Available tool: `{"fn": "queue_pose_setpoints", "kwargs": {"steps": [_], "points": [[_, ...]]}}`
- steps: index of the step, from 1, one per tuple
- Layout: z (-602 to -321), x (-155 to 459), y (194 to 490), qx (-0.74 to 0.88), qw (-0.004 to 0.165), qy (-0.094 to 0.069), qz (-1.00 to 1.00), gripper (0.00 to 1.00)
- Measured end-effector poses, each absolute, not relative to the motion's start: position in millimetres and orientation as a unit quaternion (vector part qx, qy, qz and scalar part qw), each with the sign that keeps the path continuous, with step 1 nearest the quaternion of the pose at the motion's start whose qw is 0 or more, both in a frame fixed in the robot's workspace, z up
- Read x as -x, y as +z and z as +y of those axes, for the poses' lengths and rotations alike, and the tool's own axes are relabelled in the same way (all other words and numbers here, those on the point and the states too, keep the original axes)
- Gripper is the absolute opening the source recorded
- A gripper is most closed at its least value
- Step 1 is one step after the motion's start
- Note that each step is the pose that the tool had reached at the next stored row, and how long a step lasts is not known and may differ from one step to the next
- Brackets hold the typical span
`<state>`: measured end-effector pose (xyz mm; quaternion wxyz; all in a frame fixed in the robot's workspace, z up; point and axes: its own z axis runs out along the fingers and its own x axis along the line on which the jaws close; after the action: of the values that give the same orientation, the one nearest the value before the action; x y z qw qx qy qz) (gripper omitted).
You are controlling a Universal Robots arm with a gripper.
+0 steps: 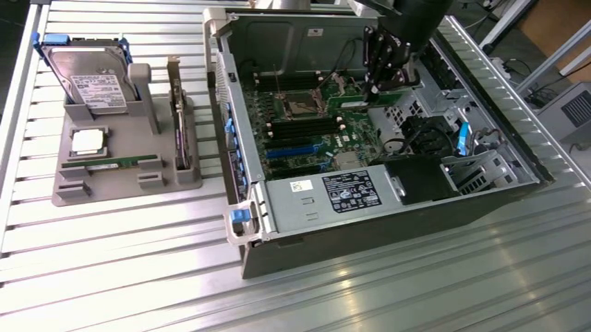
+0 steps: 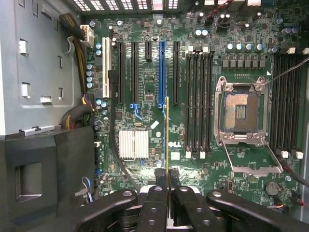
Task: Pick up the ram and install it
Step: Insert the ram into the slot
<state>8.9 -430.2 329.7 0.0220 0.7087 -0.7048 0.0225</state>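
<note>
My gripper (image 1: 384,88) reaches down into the open computer case (image 1: 242,228), above the motherboard (image 1: 305,131). It is shut on the ram (image 2: 167,140), a thin green stick that the wrist view shows edge-on, sticking out from between the black fingers (image 2: 155,205). In the exterior view the ram (image 1: 356,104) shows as a green strip just under the fingertips. It hangs over the board between the expansion slots (image 2: 161,72) and a bank of black memory slots (image 2: 198,101). I cannot tell whether it touches the board.
An open processor socket (image 2: 240,108) lies beside the memory slots, with a second bank of slots (image 2: 285,101) beyond it. On the exterior view's left, a grey holder (image 1: 120,183) carries a hard drive (image 1: 88,79), a silver processor chip (image 1: 88,142), an upright expansion card (image 1: 180,117) and another green stick (image 1: 111,164).
</note>
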Motion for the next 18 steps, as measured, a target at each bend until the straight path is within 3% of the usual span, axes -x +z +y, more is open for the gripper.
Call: {"fn": "queue_pose_setpoints", "kwargs": {"steps": [18], "points": [[-414.5,3.4,316.8,-0.709,0.022,0.022,-0.705,0.12]]}}
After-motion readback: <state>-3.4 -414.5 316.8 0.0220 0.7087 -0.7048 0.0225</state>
